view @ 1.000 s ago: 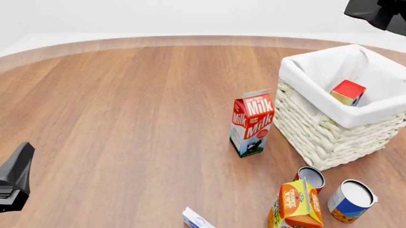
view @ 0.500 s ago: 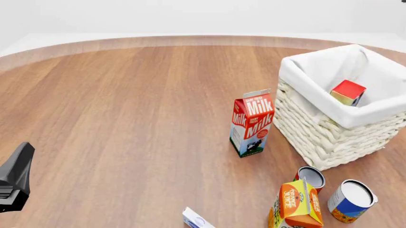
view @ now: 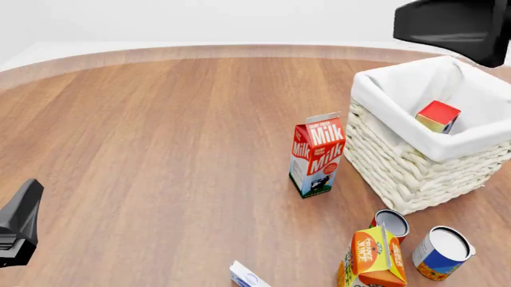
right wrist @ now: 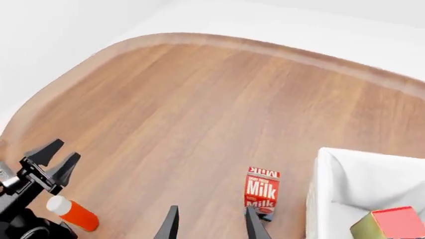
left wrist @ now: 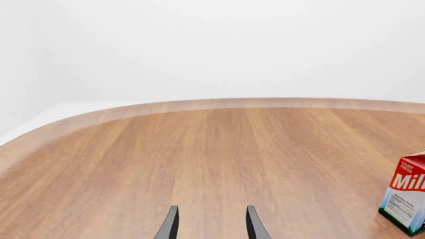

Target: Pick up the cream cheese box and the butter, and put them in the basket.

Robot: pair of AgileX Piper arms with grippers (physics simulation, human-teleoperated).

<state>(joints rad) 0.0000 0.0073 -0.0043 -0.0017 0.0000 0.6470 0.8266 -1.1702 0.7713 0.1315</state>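
The right gripper (right wrist: 210,224) is hanging high over the far right of the worktop (view: 160,137), its 2 fingers parted with nothing between them; in the front view only a black block of that arm is showing at the top right edge, above the basket (view: 415,173). The left gripper (left wrist: 210,224) is sitting low at the near left, fingers spread and empty, pointing across a wide bare stretch of wood toward the curved far edge.

The basket is standing at the right side, its white liner folded over the rim, and the butter (view: 438,116) is lying inside it, red top showing against the cloth. The milk carton (view: 317,154) is standing upright just left of the basket, apart from its wall. The cream cheese box (view: 248,276) is resting at the near edge of the front view, cut off by the frame, well apart from both grippers. To its right, the orange juice carton (view: 372,257) and 2 cans (view: 441,245) are crowding the near right corner. An orange bottle (right wrist: 71,211) is standing beside the left arm in the right wrist view.
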